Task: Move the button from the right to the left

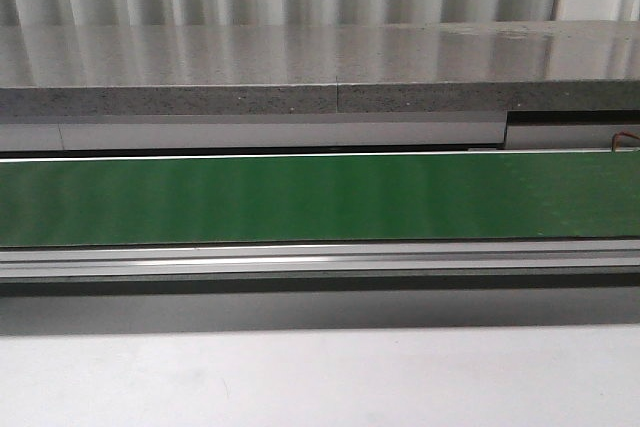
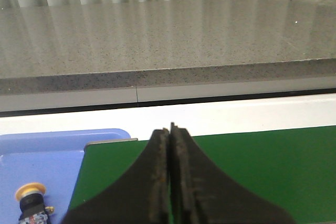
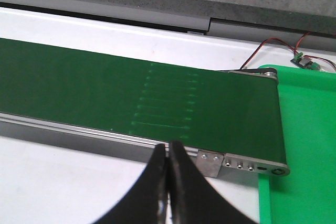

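Note:
The button [image 2: 30,200], with a yellow-orange round head and a dark body, lies in the blue tray [image 2: 47,156] at the left end of the green belt [image 2: 262,166]. It shows only in the left wrist view. My left gripper [image 2: 170,129] is shut and empty, over the belt's left end, to the right of the button. My right gripper [image 3: 168,148] is shut and empty, over the white table in front of the belt's right end [image 3: 252,114]. Neither gripper shows in the front view.
A green tray [image 3: 310,145] sits at the belt's right end, with a small circuit board and red-black wires [image 3: 307,62] behind it. A grey stone counter [image 1: 320,67] runs along the back. The belt [image 1: 320,197] has a metal frame [image 1: 320,262] along its front.

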Available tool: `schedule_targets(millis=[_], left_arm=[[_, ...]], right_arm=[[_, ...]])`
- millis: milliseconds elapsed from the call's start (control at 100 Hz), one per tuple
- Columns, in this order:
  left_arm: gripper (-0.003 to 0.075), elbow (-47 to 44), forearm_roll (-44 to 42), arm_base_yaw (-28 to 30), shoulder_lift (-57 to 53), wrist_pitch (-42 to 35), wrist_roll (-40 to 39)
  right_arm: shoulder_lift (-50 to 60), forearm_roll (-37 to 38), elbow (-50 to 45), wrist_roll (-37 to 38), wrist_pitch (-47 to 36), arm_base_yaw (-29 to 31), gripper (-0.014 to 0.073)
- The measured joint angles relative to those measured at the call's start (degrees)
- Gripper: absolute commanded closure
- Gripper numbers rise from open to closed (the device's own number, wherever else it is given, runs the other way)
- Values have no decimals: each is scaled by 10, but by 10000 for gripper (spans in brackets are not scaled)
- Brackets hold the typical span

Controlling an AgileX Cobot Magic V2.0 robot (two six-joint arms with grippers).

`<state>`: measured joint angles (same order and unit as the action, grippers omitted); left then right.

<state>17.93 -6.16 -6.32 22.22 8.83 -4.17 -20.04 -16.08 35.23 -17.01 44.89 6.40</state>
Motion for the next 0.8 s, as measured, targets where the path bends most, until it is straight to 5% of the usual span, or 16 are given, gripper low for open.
schedule_targets(millis=[450, 800], left_arm=[[740, -171, -31, -1, -182, -30, -50], [740, -178, -31, -1, -225, -48, -51]], right_arm=[[0, 0, 0, 0, 0, 0, 662], [0, 0, 0, 0, 0, 0, 662]])
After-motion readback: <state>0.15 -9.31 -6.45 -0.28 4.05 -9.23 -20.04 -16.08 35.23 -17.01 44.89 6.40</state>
